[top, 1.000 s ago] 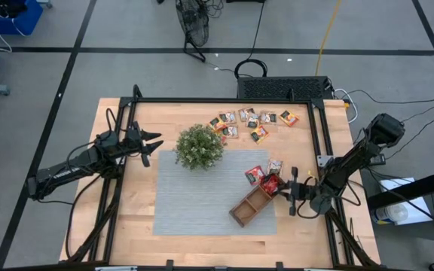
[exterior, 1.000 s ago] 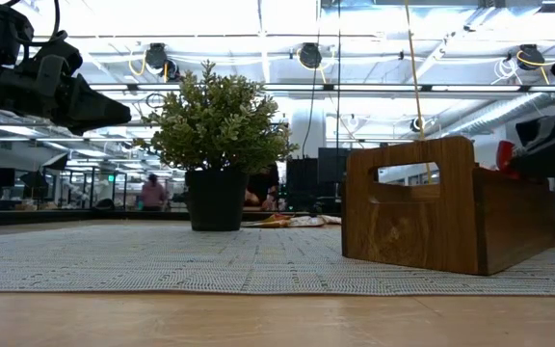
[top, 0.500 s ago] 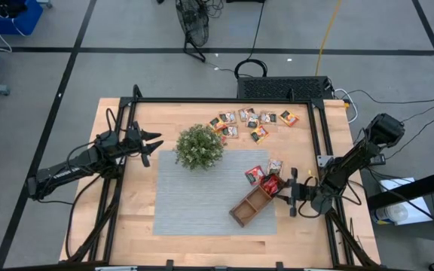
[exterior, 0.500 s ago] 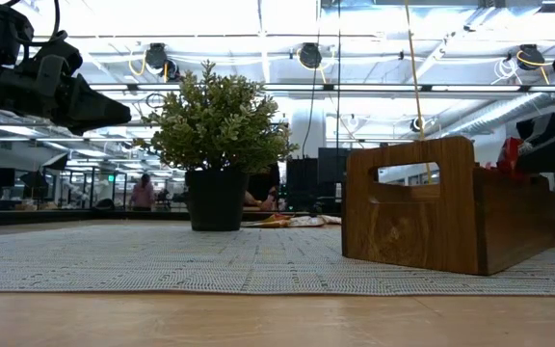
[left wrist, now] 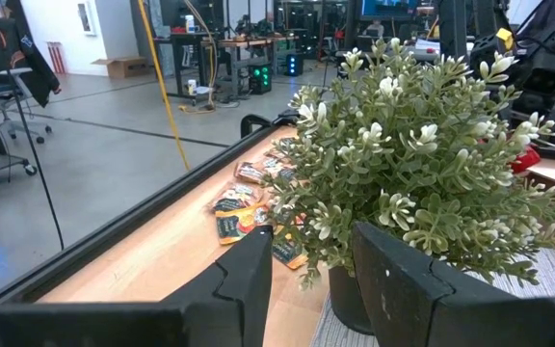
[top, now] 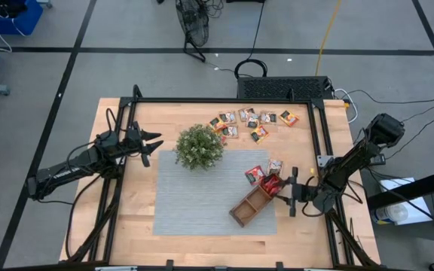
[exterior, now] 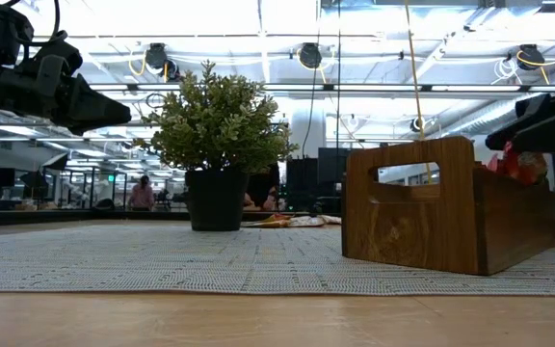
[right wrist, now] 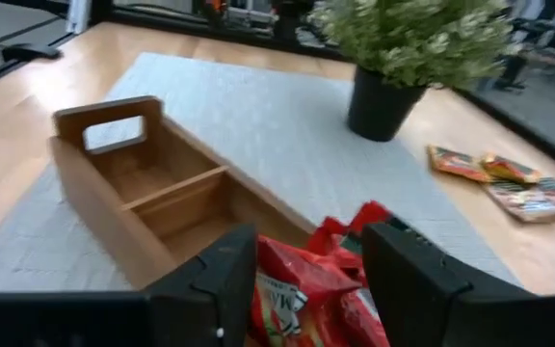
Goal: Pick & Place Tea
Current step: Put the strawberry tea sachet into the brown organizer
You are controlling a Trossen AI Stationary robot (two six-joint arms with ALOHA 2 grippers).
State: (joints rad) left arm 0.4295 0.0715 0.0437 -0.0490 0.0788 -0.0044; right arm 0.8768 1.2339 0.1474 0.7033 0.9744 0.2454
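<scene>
Over the tray's (right wrist: 133, 183) end, the spread right claw (right wrist: 306, 280) frames red tea (right wrist: 302, 289) — visible from overhead.

Far cluster: tea sachets (top: 251, 122), small flat squares, mostly orange and dark, lie loose on the table's far right.
Mid pair: two sachets (top: 263, 172), red and pale, flat, nearer.
Red sachet (right wrist: 306, 284): crumpled, at the right gripper (right wrist: 306, 289).

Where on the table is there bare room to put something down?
Free: the grey mat between the plant and the wooden tray, and the bare wood along the table's near edge. Crowded: the far edge with tea packets, and beside the tray's right end.
</scene>
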